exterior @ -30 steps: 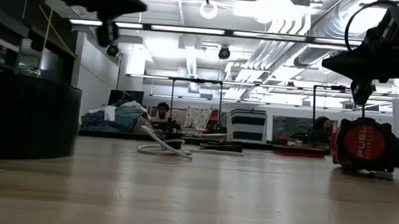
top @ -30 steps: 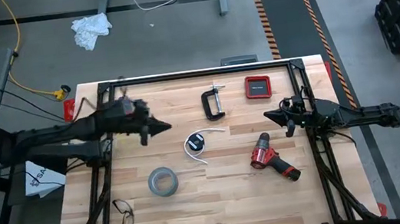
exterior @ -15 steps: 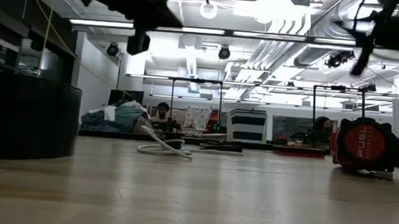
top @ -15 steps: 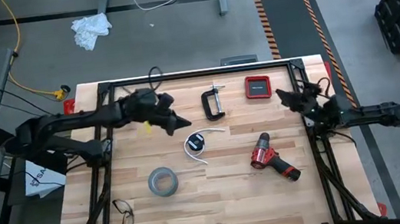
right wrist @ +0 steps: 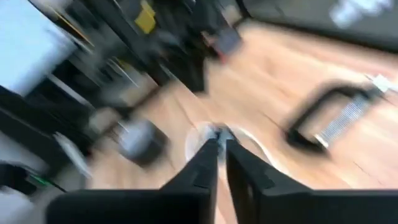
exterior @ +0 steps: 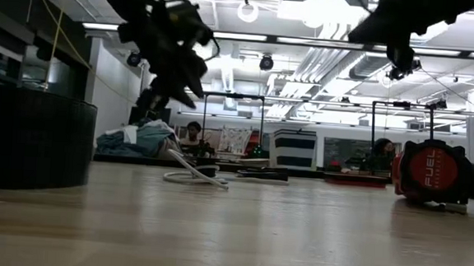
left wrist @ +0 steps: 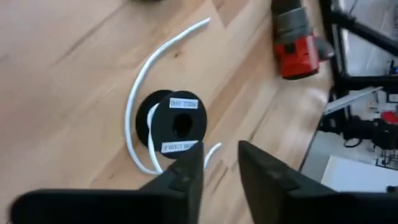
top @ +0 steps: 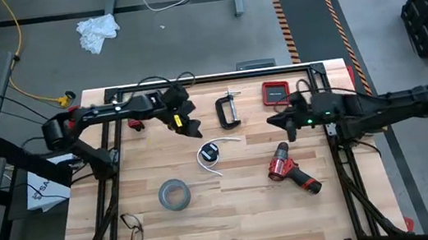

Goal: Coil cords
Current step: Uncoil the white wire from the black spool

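Note:
The cords are one thin white cable with a small black round disc (top: 210,154). It lies flat on the wooden table near the middle. The cable curls around the disc (left wrist: 177,121), and one free end (left wrist: 198,26) trails away. My left gripper (top: 193,128) hangs open just above and to the far left of the cord, tipped down at it. In the left wrist view its fingers (left wrist: 221,158) frame the disc's edge without touching. My right gripper (top: 275,122) is raised over the table's right part. It points toward the cord, with a narrow gap between its fingers (right wrist: 222,152).
A black C-clamp (top: 229,110) and a red box (top: 275,92) lie at the far side. A red drill (top: 291,168) lies right of the cord. A grey tape roll (top: 172,195) and glasses (top: 133,230) lie nearer the front left.
My left gripper has gone down and toward the table's right, opening above the cord and tipping from near level to pointing down at it. My right gripper has risen, drawn back toward the table's right edge and then reached out again toward the table's middle. The cord has not moved.

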You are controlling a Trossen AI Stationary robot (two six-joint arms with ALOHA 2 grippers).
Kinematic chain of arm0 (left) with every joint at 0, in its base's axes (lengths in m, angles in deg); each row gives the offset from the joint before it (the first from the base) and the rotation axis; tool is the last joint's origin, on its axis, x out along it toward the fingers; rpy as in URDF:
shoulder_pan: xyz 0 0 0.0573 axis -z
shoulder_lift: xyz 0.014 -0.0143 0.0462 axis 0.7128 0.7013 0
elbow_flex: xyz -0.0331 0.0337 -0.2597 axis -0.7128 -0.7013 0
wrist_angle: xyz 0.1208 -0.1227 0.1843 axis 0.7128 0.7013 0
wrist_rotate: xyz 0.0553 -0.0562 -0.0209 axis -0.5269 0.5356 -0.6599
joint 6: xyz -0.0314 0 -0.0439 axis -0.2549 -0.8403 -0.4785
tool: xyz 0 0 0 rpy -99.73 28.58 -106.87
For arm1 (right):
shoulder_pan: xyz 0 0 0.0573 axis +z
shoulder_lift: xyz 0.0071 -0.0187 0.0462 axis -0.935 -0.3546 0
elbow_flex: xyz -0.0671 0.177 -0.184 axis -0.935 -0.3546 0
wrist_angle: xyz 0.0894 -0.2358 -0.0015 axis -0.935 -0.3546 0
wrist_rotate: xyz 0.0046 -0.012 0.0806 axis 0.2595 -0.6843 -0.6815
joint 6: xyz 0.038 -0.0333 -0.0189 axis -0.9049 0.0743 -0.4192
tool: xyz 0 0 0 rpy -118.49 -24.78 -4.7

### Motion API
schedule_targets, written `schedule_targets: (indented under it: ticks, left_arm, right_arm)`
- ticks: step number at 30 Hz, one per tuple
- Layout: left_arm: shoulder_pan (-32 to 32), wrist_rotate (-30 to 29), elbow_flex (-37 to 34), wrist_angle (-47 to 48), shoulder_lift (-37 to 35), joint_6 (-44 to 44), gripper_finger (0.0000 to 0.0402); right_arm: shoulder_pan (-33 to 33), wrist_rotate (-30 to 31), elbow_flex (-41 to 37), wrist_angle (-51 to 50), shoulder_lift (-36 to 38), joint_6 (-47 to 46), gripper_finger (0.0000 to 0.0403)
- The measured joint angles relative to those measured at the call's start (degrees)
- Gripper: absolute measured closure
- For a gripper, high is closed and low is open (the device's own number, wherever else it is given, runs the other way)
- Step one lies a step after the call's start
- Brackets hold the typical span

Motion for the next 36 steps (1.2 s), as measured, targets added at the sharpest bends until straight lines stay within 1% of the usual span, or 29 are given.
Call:
schedule_targets:
  ticks: [5,8,11,16,22,26,31,34,36]
  left_arm:
    - [1.6,-0.5,0.0,-2.3,6.5,-1.6,0.0225]
    - [2.1,0.2,0.0,-4.6,9.5,-2.1,0.0196]
    - [2.0,-0.1,-0.1,-6.6,10.9,-2.5,0.0181]
    - [2.0,-3.1,0.0,-6.7,11.9,-2.3,0.018]
    - [2.2,-1.9,0.0,-10.3,14.6,-2.6,0.0183]
    - [2.4,0.7,0.0,-13.0,16.2,-5.0,0.0183]
    - [3.6,0.3,0.0,-12.8,16.2,-5.0,0.0185]
    - [4.6,-0.1,0.0,-12.8,16.1,-5.0,0.0202]
    - [5.3,-0.1,0.0,-12.6,16.1,-4.5,0.0225]
  right_arm:
    - [-0.9,0.0,6.3,-11.8,-7.1,0.0,0.0301]
    - [-1.3,0.0,7.3,-14.1,-9.0,0.0,0.0278]
    - [-1.5,0.0,7.2,-13.4,-9.3,-1.3,0.0273]
    - [-1.5,-0.1,7.1,-13.6,-8.8,-1.7,0.0273]
    - [-1.5,-0.1,7.1,-13.1,-8.7,-2.8,0.0273]
    - [-1.5,-0.1,7.1,-13.2,-8.7,-2.7,0.0273]
    - [-1.5,-0.1,7.1,-13.3,-8.7,-2.5,0.0273]
    - [-1.5,-0.1,7.1,-13.3,-8.7,-1.3,0.0273]
    - [-1.5,0.2,7.1,-13.3,-8.7,-1.1,0.0273]
